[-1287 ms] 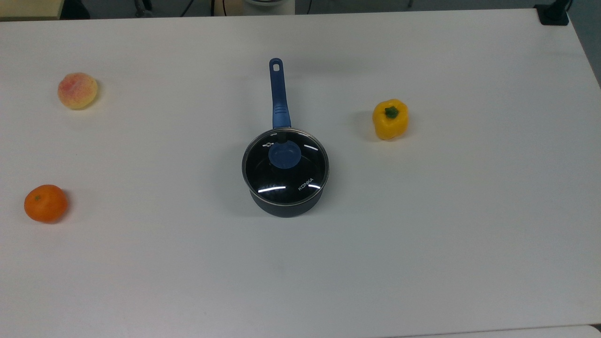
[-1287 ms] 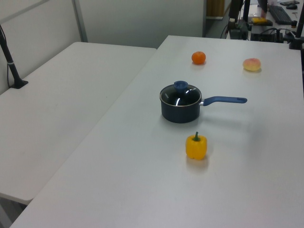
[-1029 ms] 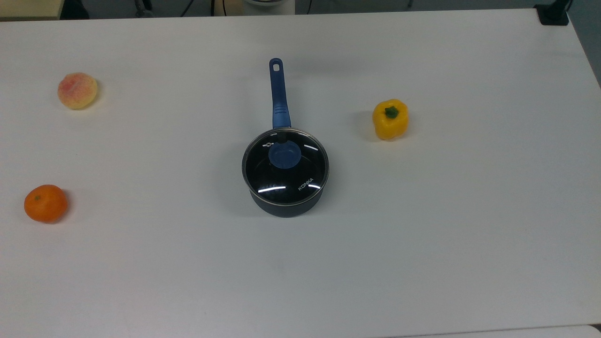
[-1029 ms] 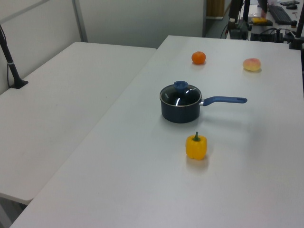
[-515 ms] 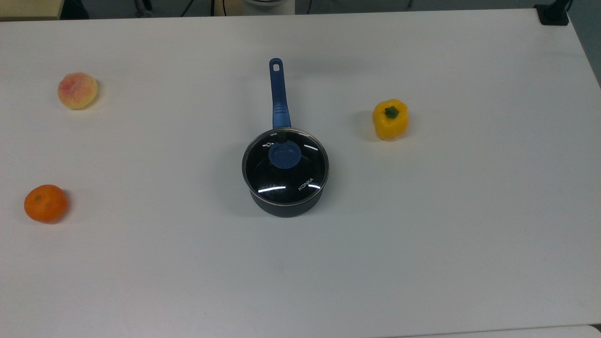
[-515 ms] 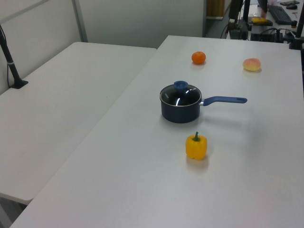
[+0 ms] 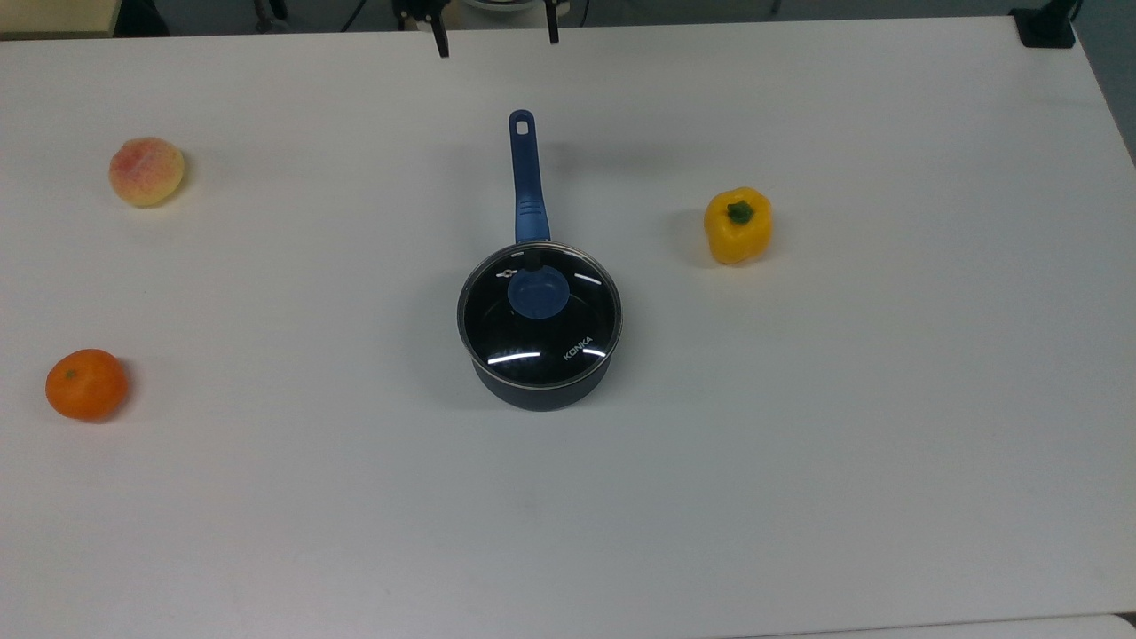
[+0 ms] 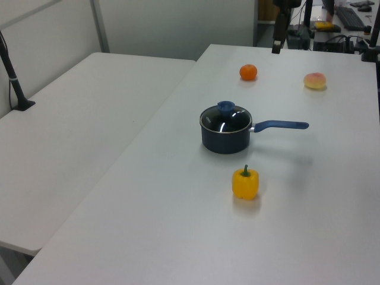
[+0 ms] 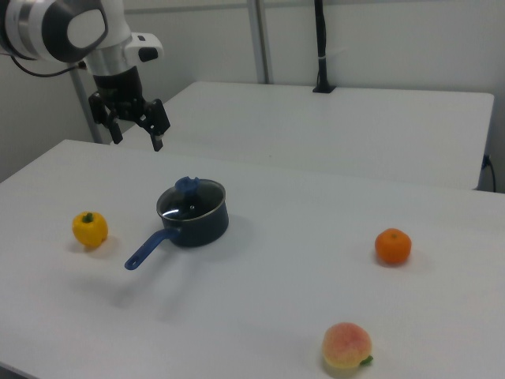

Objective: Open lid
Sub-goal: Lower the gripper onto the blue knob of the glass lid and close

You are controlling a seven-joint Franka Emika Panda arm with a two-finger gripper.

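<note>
Looking down in the top view, the lid (image 7: 540,316) sits closed on the black saucepan (image 7: 541,390) at the middle of the white table (image 7: 799,444), its blue knob (image 7: 539,294) in the centre and the pan's blue handle (image 7: 527,182) reaching toward the top edge; the gripper (image 7: 494,34) hangs at that top edge, fingers spread wide and holding nothing, well apart from the lid, with a yellow pepper (image 7: 737,225) on the top view's right and a peach (image 7: 146,171) and an orange (image 7: 86,384) on the top view's left. In the left view, the lid (image 8: 226,118) rests on the saucepan (image 8: 225,139), the pepper (image 8: 245,183) nearer the camera, the orange (image 8: 248,72) and peach (image 8: 314,81) farther back, and a dark finger (image 8: 276,45) of the arm hangs near the far edge. In the right view, the gripper (image 9: 136,136) hovers released above and to the right view's left of the lid (image 9: 191,199), apart from it, under the white arm (image 9: 71,28)
</note>
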